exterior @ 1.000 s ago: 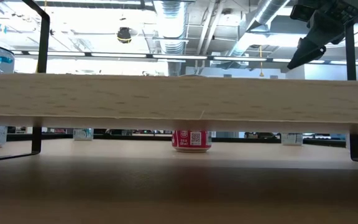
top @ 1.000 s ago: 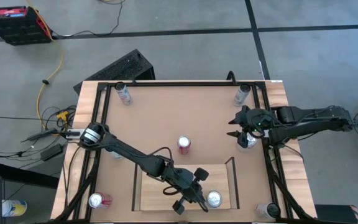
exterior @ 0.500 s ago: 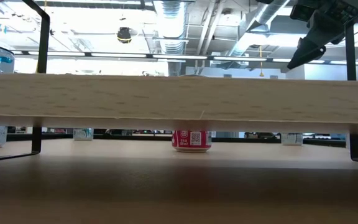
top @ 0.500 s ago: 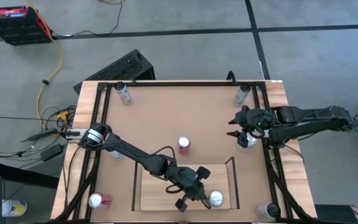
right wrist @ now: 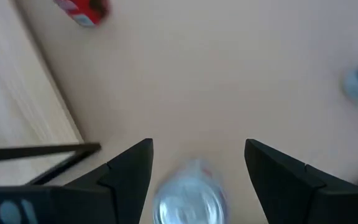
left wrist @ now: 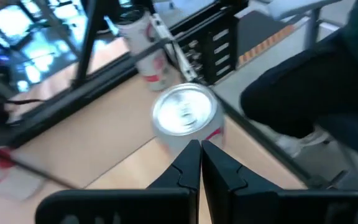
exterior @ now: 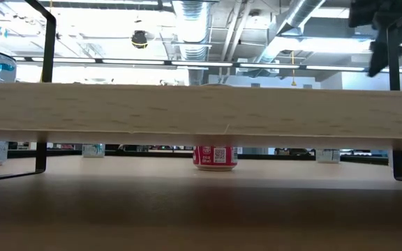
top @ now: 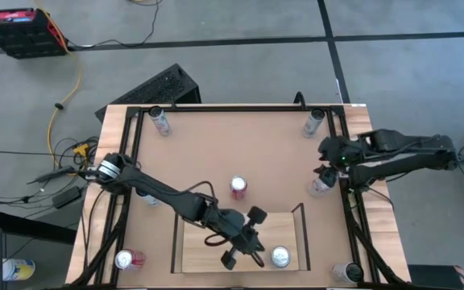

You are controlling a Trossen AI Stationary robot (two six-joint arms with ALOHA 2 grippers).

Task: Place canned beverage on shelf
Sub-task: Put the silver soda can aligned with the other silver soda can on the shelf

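The shelf (top: 208,242) is a pale wood board with black end rails at the table's near middle. It also shows in the low view (exterior: 201,115). A silver-topped can (top: 280,256) stands upright on its right part. My left gripper (top: 259,247) is shut and empty just left of this can, whose top shows ahead of the fingertips in the left wrist view (left wrist: 184,112). My right gripper (top: 322,172) is open near the table's right rail and points down. Its fingers stand above and on either side of another silver-topped can (right wrist: 188,202) on the tabletop.
A red can (top: 238,188) stands on the brown tabletop beyond the shelf. Cans stand at the far left (top: 161,121), far right (top: 314,122), near left (top: 127,259) and near right (top: 346,274) corners. A black frame (top: 353,209) rims the table.
My right gripper has moved toward the table's right edge and tipped from pointing left to pointing down over the can there. My left gripper has drawn back a little from the can on the shelf, toward the table's far-left side.
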